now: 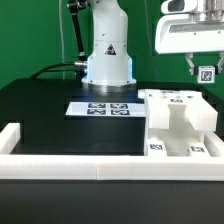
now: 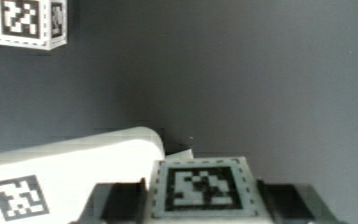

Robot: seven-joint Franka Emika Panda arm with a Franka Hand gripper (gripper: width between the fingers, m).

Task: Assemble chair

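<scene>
High above the desk (image 1: 40, 112), at the exterior view's right, the tool (image 1: 206, 68) hangs with its fingers closed together on a small block (image 1: 207, 74). The block is white and shows one square black-and-white tag toward the camera. In the wrist view the same block (image 2: 202, 186) sits between the two dark fingers (image 2: 114, 203), one on each side, and its tag fills most of the visible face. The tag is a pattern of black and white cells inside a black frame; it carries no letters or numbers.

Below the tool and well apart from it, the chair structure (image 1: 180, 122) stands on the desk at the exterior view's right. It is a chunky white body with a flat slab on top and blocky parts beneath. Tags of the same kind lie on the slab, and two more face forward low down, just behind the border wall (image 1: 100, 166). None of them can be read as writing.

The wrist view also shows a white piece (image 2: 69, 160) with a tag at one corner, and a second tagged white piece (image 2: 28, 22) farther off. Both sit against a dark grey surface. I cannot tell which parts these are.

The marker board (image 1: 100, 107) lies flat on the desk in front of the robot base (image 1: 107, 62), with two rows of tags on it. The base bears a small dark mark, too small to read.
</scene>
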